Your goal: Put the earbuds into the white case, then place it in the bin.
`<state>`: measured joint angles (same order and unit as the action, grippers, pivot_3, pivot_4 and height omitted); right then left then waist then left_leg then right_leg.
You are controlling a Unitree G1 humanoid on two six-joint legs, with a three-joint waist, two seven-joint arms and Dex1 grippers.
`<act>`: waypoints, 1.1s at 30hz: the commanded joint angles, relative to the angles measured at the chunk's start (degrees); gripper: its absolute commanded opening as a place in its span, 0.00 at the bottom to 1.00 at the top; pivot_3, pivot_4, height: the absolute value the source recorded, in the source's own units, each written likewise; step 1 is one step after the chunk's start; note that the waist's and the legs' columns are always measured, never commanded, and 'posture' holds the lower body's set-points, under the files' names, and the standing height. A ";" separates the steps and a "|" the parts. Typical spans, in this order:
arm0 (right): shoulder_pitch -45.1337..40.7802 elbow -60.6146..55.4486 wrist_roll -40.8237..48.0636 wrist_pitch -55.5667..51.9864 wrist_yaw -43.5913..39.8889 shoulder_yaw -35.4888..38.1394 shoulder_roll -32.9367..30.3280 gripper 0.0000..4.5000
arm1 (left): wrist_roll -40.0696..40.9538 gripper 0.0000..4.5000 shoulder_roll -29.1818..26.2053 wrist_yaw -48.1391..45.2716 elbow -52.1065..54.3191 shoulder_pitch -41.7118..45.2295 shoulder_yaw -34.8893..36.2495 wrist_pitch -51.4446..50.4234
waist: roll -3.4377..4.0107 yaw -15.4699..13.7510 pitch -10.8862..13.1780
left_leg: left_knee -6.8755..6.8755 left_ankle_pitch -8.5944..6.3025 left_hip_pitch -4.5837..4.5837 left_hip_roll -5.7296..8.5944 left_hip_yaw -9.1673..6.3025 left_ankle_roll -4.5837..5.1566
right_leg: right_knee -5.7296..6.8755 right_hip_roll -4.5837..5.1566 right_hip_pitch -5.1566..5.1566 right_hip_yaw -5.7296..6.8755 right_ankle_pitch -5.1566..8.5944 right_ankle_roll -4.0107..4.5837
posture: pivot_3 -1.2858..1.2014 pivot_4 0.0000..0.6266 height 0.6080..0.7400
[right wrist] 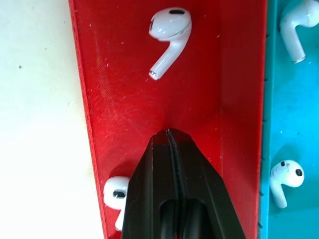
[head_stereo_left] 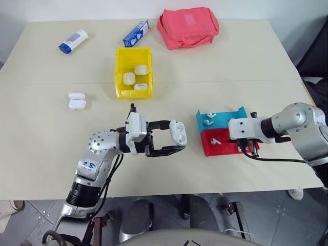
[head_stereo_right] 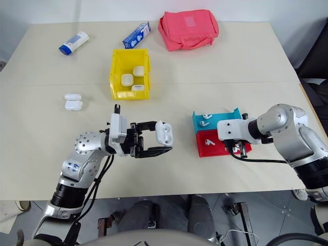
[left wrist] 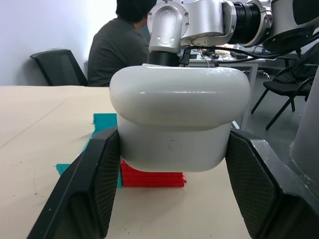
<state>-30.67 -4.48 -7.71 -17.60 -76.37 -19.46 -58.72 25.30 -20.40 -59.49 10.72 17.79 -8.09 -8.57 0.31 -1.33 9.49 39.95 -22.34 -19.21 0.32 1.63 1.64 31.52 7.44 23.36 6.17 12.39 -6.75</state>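
Between the left gripper's (head_stereo_left: pixel 171 138) fingers, above the table (head_stereo_left: pixel 46 133): white case (head_stereo_left: pixel 178 131), clamped, lid up. Over the red tray (right wrist: pixel 119 99): right gripper (right wrist: pixel 169 134), fingers pressed together on nothing, one earbud (right wrist: pixel 169 35) just ahead, another (right wrist: pixel 115 195) beside the fingers (three more on the blue tray (right wrist: pixel 291 124)). Farther back: yellow bin (head_stereo_left: pixel 134 72).

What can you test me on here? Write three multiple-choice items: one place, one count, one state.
1. The right claw is over: A the red tray; B the blue tray; C the pink bag.
2. Count of white cases in the yellow bin: A one; B three; C five.
3. The left claw is: A open and empty; B shut on a white case; C shut on a tube.

Answers: A, red plastic surrounds its tip; B, three lie inside; B, the case is clamped in it.
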 commanded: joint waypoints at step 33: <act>26.08 -31.66 14.71 -31.65 9.97 27.59 -11.80 0.34 | 0.05 0.62 4.97 -3.54 -7.43 6.42 -2.36 4.34 | 0.08 -0.31 -0.01 | 0.00 -0.04 -0.02 0.01 -0.04 0.06 | -0.04 0.05 -0.02 0.01 0.01 0.01 | 0.52 0.24 1.00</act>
<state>-3.77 -35.54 6.84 -48.95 -67.76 7.40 -70.02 25.14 -15.88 -62.77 2.02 23.78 -10.15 -5.05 0.39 -1.64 9.49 39.95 -22.38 -19.22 0.33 1.59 1.70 31.49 7.49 23.35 6.17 12.40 -6.74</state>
